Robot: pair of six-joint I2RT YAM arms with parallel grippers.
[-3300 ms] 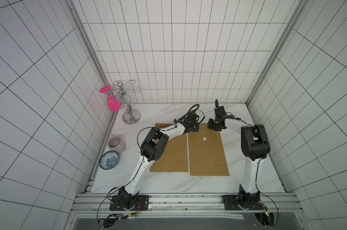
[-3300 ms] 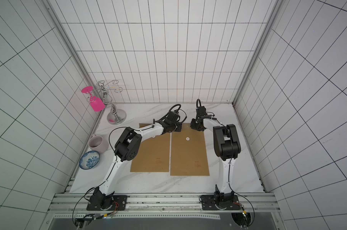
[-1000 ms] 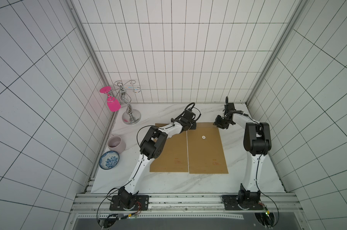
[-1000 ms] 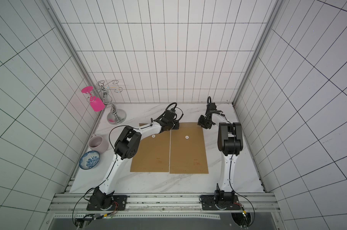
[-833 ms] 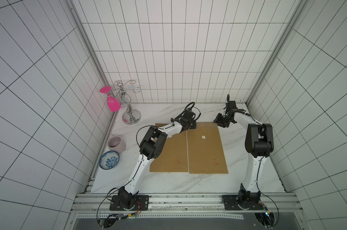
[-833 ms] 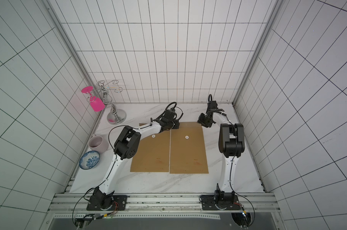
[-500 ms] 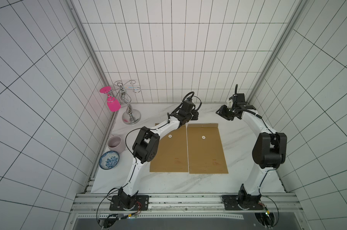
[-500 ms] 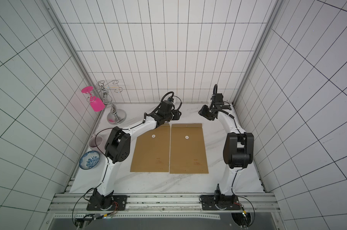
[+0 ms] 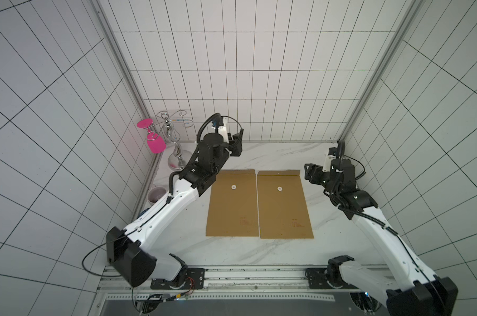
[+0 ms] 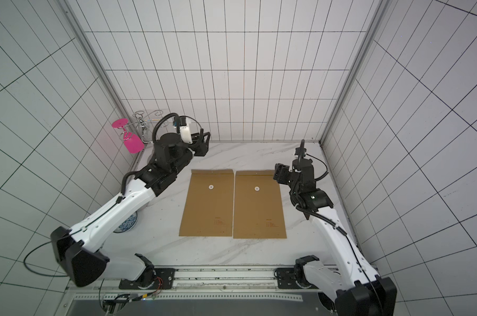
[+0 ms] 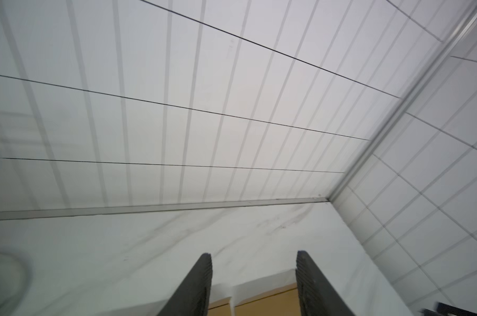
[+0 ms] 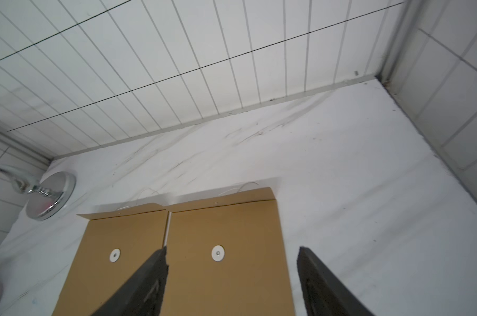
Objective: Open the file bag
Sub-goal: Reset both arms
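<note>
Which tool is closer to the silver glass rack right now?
Left. The left tool hangs near the back wall, just beside the silver glass rack; the right tool is across the table, near the opposite side wall.

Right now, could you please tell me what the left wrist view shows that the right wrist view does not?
Only the left wrist view shows the left gripper, jaws apart, framing just the far edge of the file bags. Only the right wrist view shows the right gripper, jaws apart, and both white button clasps. Both share the marble table, the tiled back wall and the file bags.
</note>
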